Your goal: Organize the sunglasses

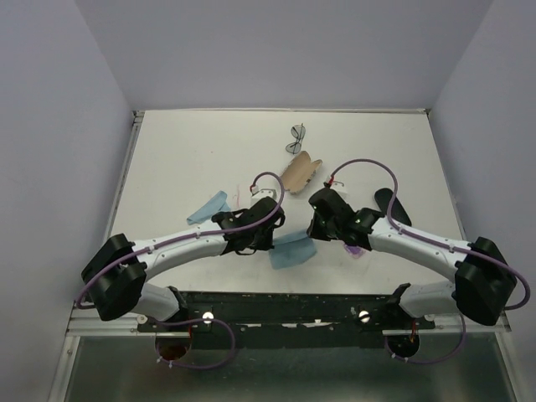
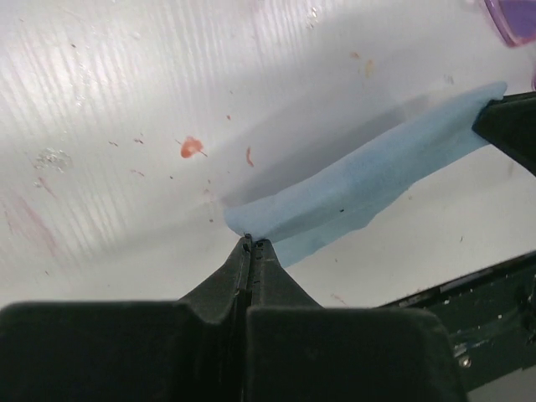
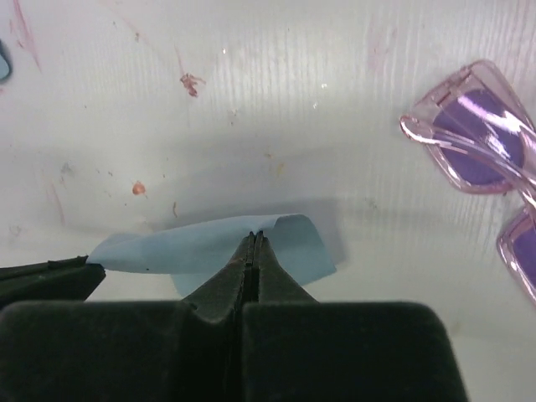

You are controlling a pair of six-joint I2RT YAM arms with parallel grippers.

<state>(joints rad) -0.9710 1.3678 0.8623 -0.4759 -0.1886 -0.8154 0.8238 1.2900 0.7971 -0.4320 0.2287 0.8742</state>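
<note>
Fingertips first: left gripper [image 2: 249, 244] is clamped flat on one corner of the blue cloth [image 2: 377, 180], and right gripper [image 3: 255, 239] is clamped on the opposite end. The cloth spans the gap between the two tools, nearly taut, with its middle raised off the table [image 2: 126, 100]. Nothing else is in either pinch.

Pink sunglasses [image 3: 481, 138] lie on the table ahead and to the right of my right fingertips, near but clear of cloth and tool. Dark-frame sunglasses [image 1: 296, 138] sit well ahead of both tools, just beyond the beige pouch [image 1: 300, 173]. Black case [image 1: 392, 207] is just outboard of my right wrist. Second blue cloth [image 1: 209, 207] is outboard of my left wrist.

Read: this is the cloth step, a two-handed fold or reposition. Neither pair is stowed, so the task looks early.

Next move needs both arms synced. If one leads, the corner likely slips out of the other pinch. Keep the right tool's path inboard so the cloth doesn't drag over the pink pair. Once the cloth is laid down, release both, then go for the pink frame, which is closest.
</note>
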